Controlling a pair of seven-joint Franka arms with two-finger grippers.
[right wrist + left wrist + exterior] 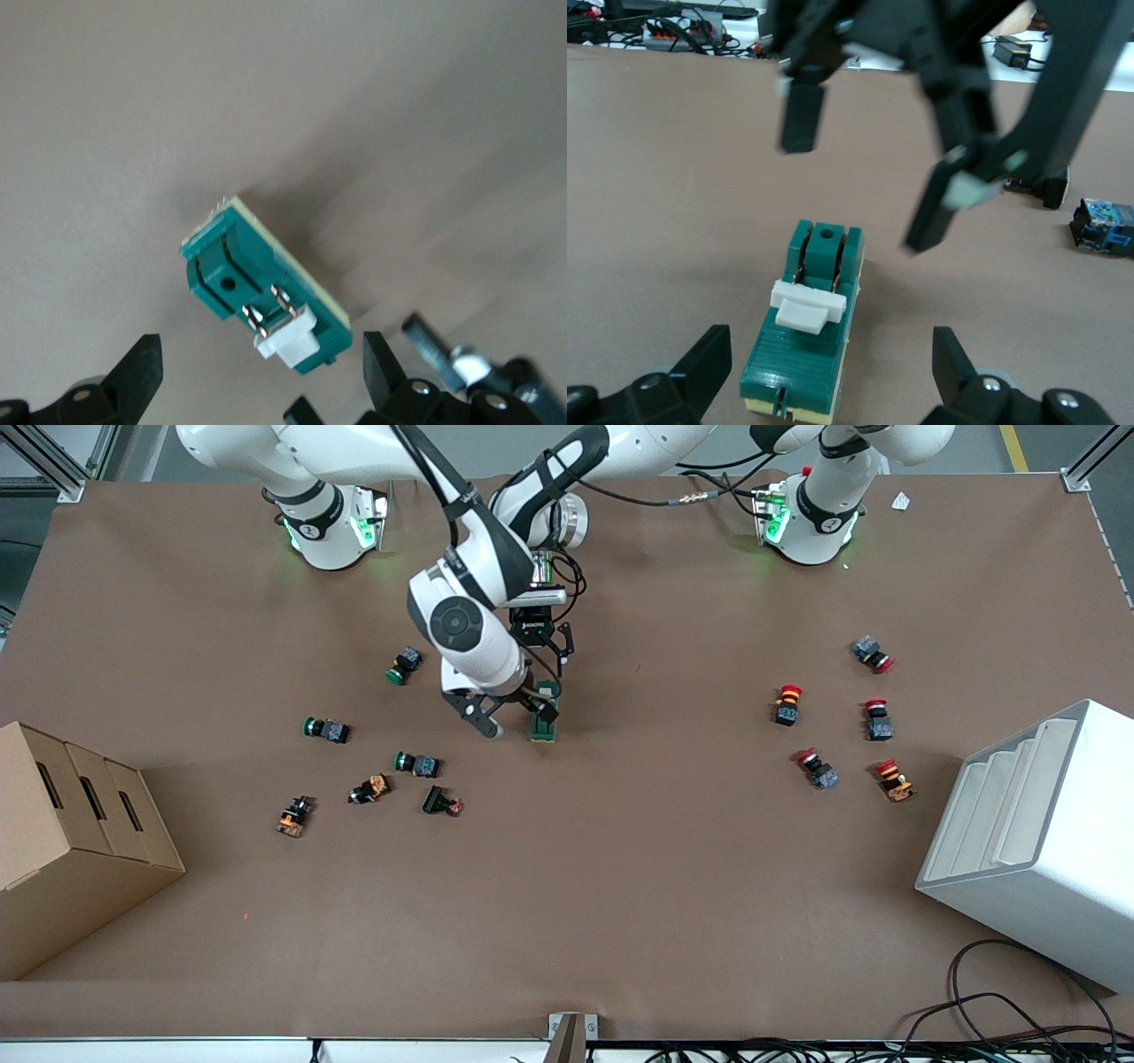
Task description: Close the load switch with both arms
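Front view: I count one load switch [544, 722] under both gaping grippers.
Left gripper [542, 657], right gripper [512, 710]; brown table [620, 868], two boxes.

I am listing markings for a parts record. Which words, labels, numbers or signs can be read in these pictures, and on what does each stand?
None can be read.
Left gripper: a small white brand mark on its black body, too small to read.
Load switch: no marking shows.
Right gripper: no marking shows.
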